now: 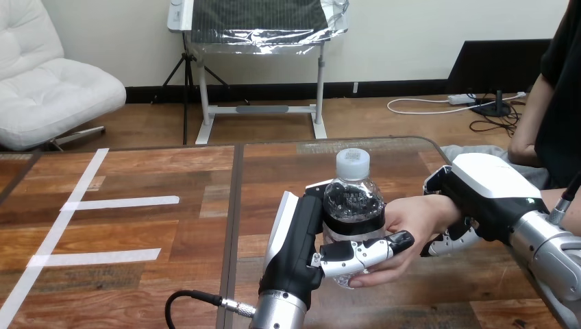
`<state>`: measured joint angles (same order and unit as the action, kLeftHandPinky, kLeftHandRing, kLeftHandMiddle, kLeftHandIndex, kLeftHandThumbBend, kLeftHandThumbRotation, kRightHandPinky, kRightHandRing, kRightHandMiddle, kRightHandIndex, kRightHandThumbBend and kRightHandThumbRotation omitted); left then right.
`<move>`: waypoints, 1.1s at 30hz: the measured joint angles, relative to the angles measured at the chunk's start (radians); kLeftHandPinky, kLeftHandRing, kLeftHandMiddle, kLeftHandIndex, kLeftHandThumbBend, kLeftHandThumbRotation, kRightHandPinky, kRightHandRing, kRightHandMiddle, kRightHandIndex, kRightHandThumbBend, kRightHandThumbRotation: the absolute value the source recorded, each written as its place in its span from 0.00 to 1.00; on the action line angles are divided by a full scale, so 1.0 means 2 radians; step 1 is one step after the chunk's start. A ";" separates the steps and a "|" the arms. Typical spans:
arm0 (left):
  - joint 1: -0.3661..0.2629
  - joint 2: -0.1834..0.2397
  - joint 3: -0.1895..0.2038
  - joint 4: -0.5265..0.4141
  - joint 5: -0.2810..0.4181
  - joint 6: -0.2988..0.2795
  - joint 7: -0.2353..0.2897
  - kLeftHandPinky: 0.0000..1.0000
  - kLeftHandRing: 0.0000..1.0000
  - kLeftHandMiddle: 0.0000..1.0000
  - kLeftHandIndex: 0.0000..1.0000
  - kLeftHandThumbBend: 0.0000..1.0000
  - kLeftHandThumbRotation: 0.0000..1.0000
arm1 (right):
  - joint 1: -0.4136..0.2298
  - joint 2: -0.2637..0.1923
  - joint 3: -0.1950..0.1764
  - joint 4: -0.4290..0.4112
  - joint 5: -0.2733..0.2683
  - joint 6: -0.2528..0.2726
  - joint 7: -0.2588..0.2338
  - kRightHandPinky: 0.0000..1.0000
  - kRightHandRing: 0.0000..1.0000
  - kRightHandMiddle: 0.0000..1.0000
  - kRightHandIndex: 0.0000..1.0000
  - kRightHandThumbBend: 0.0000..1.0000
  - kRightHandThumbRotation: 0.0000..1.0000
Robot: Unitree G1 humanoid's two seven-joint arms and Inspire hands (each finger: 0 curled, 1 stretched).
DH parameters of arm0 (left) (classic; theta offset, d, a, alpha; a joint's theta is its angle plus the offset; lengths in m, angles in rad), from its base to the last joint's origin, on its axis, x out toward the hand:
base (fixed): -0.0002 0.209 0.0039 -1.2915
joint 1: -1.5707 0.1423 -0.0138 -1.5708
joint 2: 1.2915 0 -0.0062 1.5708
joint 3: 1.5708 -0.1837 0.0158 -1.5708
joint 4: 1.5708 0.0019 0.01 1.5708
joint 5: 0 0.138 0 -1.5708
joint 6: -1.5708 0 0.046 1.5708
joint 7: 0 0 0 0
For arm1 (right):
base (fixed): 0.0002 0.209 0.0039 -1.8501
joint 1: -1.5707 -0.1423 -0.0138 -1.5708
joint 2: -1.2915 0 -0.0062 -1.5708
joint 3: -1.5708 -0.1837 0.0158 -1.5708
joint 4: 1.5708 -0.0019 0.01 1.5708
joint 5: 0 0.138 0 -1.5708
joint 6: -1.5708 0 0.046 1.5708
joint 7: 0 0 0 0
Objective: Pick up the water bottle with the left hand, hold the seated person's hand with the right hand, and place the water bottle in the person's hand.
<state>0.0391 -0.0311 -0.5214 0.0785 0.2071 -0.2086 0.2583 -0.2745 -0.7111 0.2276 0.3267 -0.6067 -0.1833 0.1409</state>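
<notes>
A clear water bottle (pixel 352 199) with a white cap and a dark label stands upright, right of the table's middle. My left hand (pixel 298 240) is shut on it, fingers behind it and the thumb (pixel 363 251) across its front. The person's hand (pixel 408 219) comes in from the right, its palm against the bottle's right side and its fingers curled round the front of the bottle's lower part. My right hand (pixel 479 186) lies over the person's wrist, with fingers (pixel 449 241) curled round beneath it.
White tape strips (pixel 120 203) cross the wooden table (pixel 171 288) at the left. A dark seam (pixel 233 205) runs down the table left of my left hand. The table's far right corner (pixel 431 145) is rounded.
</notes>
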 measured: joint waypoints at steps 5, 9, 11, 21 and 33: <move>0.000 0.000 0.000 0.000 0.000 0.000 0.000 0.33 0.38 0.42 0.43 0.66 0.00 | 0.000 0.000 0.000 0.001 0.000 0.000 0.000 0.19 0.24 0.32 0.37 0.75 0.00; 0.000 0.000 0.000 0.000 0.000 -0.001 0.000 0.33 0.38 0.42 0.43 0.66 0.00 | 0.000 0.000 0.000 0.001 0.000 0.000 0.000 0.20 0.25 0.32 0.37 0.75 0.00; 0.000 0.000 0.000 0.000 0.000 -0.001 0.000 0.33 0.38 0.42 0.43 0.65 0.00 | 0.000 0.000 0.000 0.001 0.000 0.000 0.000 0.21 0.25 0.32 0.37 0.75 0.00; 0.000 0.000 0.000 0.000 0.000 -0.003 0.001 0.33 0.38 0.42 0.43 0.66 0.00 | 0.000 0.000 0.000 0.001 0.001 0.002 0.001 0.21 0.25 0.32 0.37 0.76 0.00; 0.000 0.000 -0.001 0.000 0.000 -0.004 0.002 0.33 0.38 0.42 0.43 0.66 0.00 | 0.000 0.000 0.000 0.001 0.000 0.002 0.001 0.21 0.26 0.33 0.36 0.76 0.00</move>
<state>0.0385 -0.0308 -0.5227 0.0790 0.2070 -0.2158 0.2618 -0.2745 -0.7111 0.2276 0.3286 -0.6068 -0.1789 0.1433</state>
